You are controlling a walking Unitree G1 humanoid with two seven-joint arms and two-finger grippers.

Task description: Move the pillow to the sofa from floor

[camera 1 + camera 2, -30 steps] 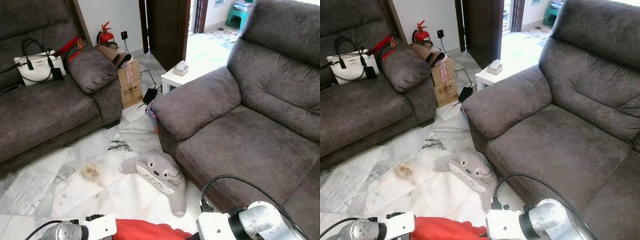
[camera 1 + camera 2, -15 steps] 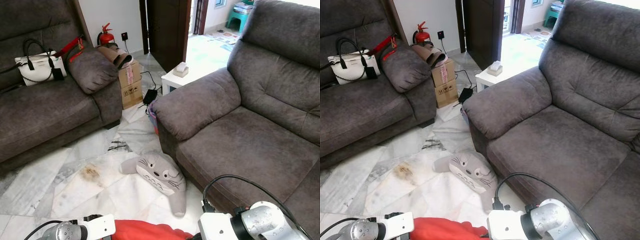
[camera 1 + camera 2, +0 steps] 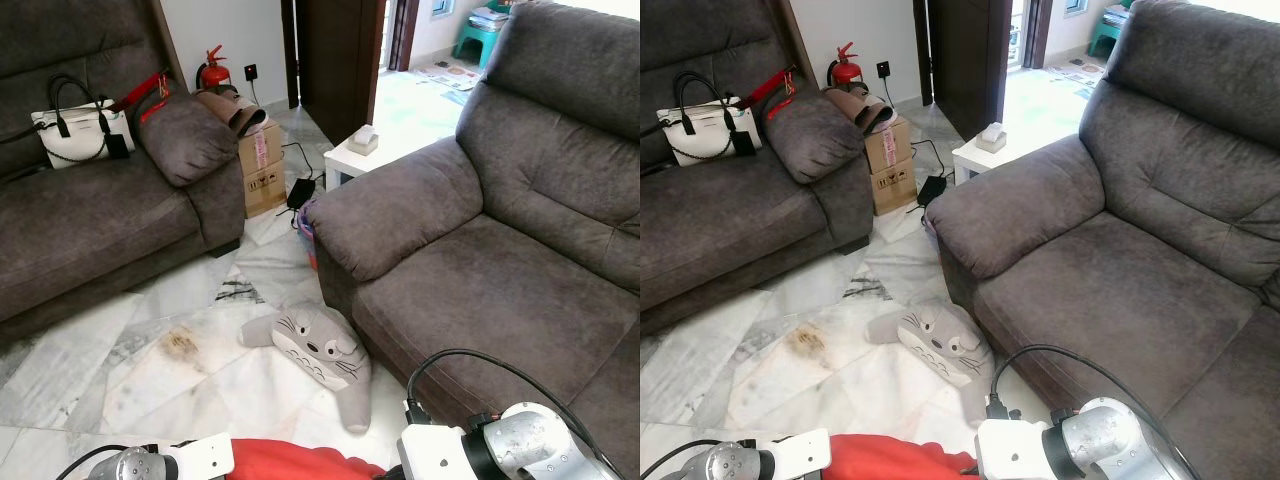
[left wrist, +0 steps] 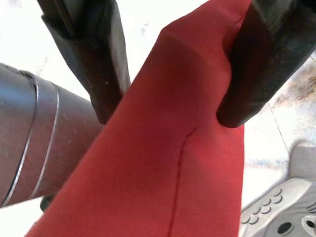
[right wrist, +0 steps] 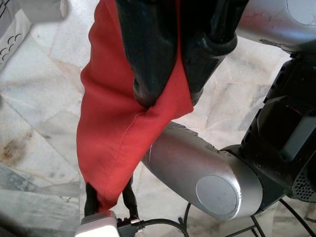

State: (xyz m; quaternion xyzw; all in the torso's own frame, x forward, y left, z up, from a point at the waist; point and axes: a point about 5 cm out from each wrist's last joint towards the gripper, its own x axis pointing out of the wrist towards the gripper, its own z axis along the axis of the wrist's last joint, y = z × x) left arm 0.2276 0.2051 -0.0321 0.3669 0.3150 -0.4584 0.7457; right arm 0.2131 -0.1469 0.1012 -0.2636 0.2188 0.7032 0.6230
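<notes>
Red pillow being held low by the right gripper, facing the dark grey fabric sofa point(image 3: 500, 290) on the right.

The sofa's seat is lying bare and wide, its near edge and rounded armrest bordering a strip of white marble floor point(image 3: 150, 350) that is running between it and a second grey sofa point(image 3: 90, 220) on the left. On that strip, touching the right sofa's base, a grey plush cat-shaped cushion point(image 3: 320, 350) is lying. The red fabric pillow point(image 3: 290, 462) is hanging at the near edge, off the floor. The left gripper point(image 4: 168, 74) is open, with the cloth between both black fingers, and the right gripper point(image 5: 165, 74) is clamping another fold tightly.
</notes>
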